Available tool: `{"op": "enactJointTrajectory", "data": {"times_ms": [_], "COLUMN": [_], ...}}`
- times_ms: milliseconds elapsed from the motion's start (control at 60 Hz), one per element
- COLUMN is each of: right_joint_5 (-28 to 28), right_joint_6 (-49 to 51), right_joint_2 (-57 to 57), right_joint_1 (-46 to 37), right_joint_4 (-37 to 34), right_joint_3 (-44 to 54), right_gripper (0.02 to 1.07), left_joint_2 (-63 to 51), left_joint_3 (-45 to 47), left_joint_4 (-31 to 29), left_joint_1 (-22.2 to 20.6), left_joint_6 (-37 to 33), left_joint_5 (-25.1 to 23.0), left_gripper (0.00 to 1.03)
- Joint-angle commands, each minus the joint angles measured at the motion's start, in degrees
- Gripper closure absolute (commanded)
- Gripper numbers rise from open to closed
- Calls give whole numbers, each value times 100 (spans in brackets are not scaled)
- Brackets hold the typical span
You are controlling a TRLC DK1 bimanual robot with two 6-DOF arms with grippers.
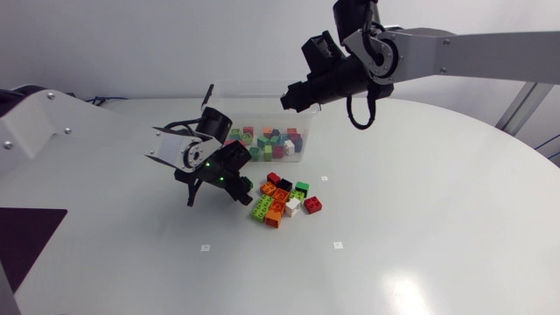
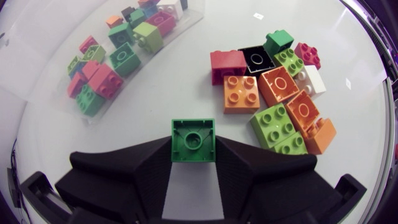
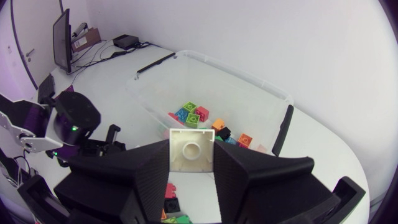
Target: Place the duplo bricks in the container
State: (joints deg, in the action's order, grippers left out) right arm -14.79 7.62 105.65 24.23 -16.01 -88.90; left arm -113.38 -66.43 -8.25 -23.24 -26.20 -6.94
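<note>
Container (image 1: 262, 87), part filled, stands just behind the loose pile (image 1: 284, 199). The right gripper (image 3: 191, 150), clamped on a white brick (image 3: 191, 144), hangs high in front of the container and should open only once low and well inside the walls. The left gripper (image 2: 193, 149), clamped on a green brick (image 2: 193, 138) beside the pile, should hold clear meanwhile.

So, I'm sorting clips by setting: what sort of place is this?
Probably a robotics lab bench: a left arm and right arm over a plain white table, with loose duplo bricks beside a clear container.
</note>
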Motion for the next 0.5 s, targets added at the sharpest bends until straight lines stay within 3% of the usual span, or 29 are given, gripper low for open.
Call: {"op": "enactJointTrajectory", "data": {"times_ms": [0, 267, 433, 483], "right_joint_5": [37, 195, 371, 433], "right_joint_6": [-164, -296, -296, -296], "right_joint_2": [334, 1116, 1494, 1564], "right_joint_1": [-50, -67, -32, -6], "right_joint_4": [98, 168, 81, 19], "right_joint_3": [-356, -1129, -1516, -1595], "right_gripper": [79, 76, 43, 26], "left_joint_2": [431, 1626, 2083, 2119], "left_joint_3": [271, 632, 447, 342], "left_joint_4": [8, -142, -203, -203], "left_joint_1": [39, 83, 233, 303], "left_joint_6": [-52, 0, 194, 290], "left_joint_5": [17, -106, -229, -290], "left_gripper": [71, 71, 71, 71]}}
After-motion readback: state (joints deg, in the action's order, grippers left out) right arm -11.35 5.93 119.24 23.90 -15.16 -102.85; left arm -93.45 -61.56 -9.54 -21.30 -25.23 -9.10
